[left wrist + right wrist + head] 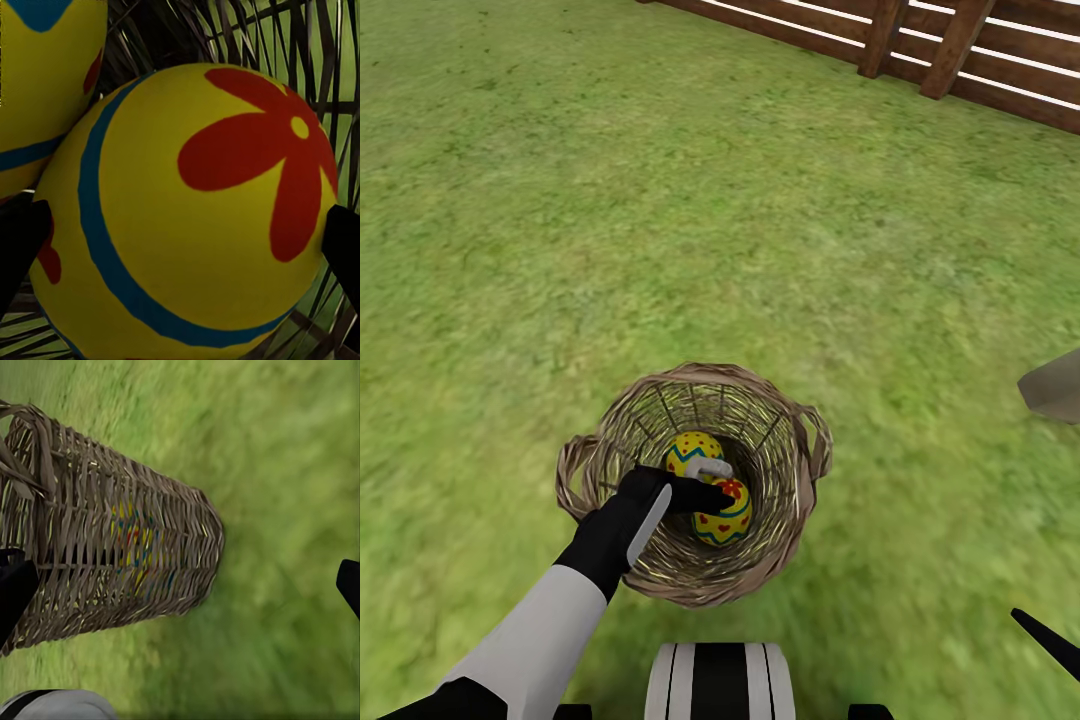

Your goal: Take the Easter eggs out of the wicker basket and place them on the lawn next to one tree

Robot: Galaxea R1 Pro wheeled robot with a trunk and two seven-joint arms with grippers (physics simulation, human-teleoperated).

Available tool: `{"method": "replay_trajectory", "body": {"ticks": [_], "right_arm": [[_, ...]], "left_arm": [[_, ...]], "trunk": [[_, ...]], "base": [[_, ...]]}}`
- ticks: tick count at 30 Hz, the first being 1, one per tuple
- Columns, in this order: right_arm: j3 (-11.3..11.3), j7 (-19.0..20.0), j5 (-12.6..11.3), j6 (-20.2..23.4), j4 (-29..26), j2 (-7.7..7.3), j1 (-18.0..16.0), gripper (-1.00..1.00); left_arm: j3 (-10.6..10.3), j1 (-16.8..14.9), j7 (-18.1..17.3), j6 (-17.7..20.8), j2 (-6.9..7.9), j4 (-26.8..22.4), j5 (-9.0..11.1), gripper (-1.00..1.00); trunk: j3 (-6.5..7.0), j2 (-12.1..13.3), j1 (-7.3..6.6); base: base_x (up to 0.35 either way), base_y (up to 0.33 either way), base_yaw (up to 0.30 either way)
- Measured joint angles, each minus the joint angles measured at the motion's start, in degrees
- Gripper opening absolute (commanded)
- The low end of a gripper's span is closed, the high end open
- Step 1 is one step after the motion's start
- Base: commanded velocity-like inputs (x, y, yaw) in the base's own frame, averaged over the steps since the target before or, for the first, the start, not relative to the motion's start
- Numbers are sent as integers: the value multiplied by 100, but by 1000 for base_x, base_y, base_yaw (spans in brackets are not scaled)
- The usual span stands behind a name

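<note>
Green lawn (660, 200) stretches around me to a brown slat fence (880, 40) at the far right. My left gripper (712, 482) reaches down into the wicker basket (800, 470), fingers closed on either side of a yellow Easter egg (195, 217); a second egg (690, 452) lies touching it. My right gripper (180, 585) hangs wide open over grass beside the basket.

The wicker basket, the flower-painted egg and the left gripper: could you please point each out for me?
wicker basket (660, 392): head view, far braided rim.
flower-painted egg (195, 247): left wrist view, yellow shell below the red flower.
left gripper (722, 482): head view, between its fingertips.
</note>
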Motion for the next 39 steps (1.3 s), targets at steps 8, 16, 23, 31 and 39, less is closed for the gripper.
{"method": "replay_trajectory", "body": {"ticks": [8, 16, 23, 31, 39], "right_arm": [[0, 0, 2, 0, 0, -2, 0, 100], [0, 0, 3, 0, 0, 0, 0, 100], [0, 0, 3, 0, 0, 0, -2, 100], [0, 0, 3, 0, 0, -1, -1, 100], [0, 0, 6, 0, 0, -2, -8, 100]], "left_arm": [[0, 0, 4, 1, -1, -7, 26, -100], [-5, 1, -7, 0, -1, 89, 11, -100], [-17, 3, -4, 5, 0, 92, -29, -100], [-17, 11, 16, 36, 14, 99, -31, -100], [-16, 31, 9, 63, 9, 100, -48, -100]], "trunk": [[0, 0, 0], [44, 3, -4], [154, 10, -17], [331, 20, -37], [420, 26, -48]], "base": [[0, 0, 0], [0, 0, 0], [0, 0, 0], [0, 0, 0], [0, 0, 0]]}}
